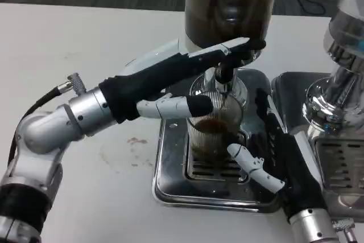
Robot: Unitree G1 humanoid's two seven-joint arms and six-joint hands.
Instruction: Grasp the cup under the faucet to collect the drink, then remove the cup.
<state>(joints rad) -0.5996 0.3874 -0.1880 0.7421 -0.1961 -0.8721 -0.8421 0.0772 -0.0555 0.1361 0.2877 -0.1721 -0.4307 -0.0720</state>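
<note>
Cup filling under the faucet
Your right hand (267, 152) is open beside the cup (213, 132), partly full; left hand (187, 78) presses the faucet (224, 72) lever; removal remains

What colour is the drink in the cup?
Dark brown, seen in the head view inside the clear ribbed cup.

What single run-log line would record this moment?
left hand: on faucet lever | right hand: open beside cup | cup: under faucet, on drip tray, some brown drink inside
</note>
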